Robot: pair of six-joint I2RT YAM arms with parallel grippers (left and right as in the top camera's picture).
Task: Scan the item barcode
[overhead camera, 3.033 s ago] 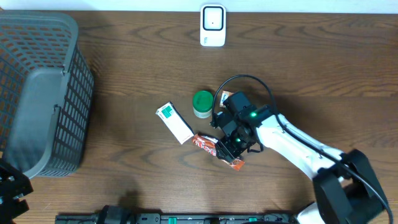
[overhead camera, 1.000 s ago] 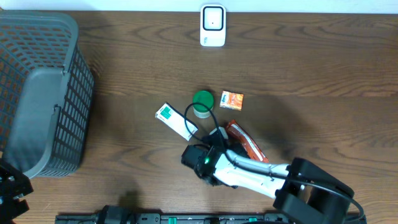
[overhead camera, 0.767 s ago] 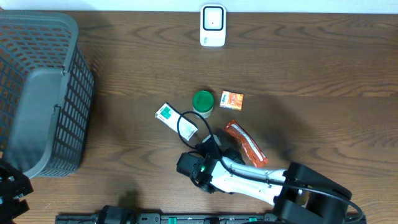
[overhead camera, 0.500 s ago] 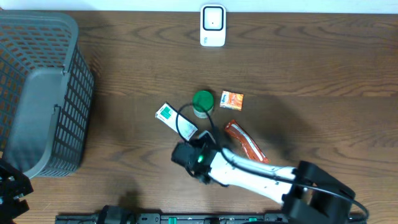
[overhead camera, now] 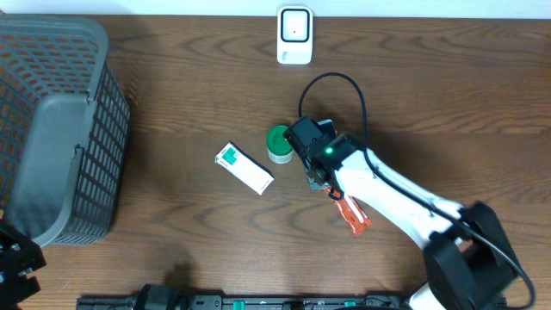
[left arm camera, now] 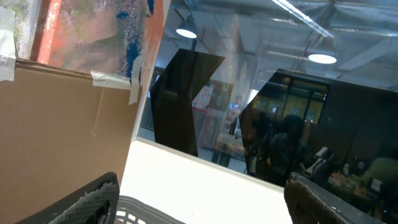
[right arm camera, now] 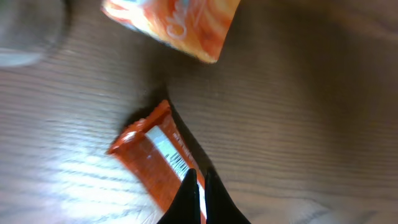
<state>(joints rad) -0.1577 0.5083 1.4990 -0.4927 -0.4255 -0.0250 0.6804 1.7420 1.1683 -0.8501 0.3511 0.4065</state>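
wrapper (right arm camera: 144,169): glossy orange, oblong (barcode (right arm camera: 178,163) up) | table (right arm camera: 298,124): wood-grain

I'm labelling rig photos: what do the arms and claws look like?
The right arm has white links, black joints, a green light at its wrist and a looping black cable. The right claw is black; the left claw is dark grey and rough-textured.

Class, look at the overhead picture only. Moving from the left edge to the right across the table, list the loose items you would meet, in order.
dark mesh basket → white and green box → green-lidded tub → orange snack wrapper
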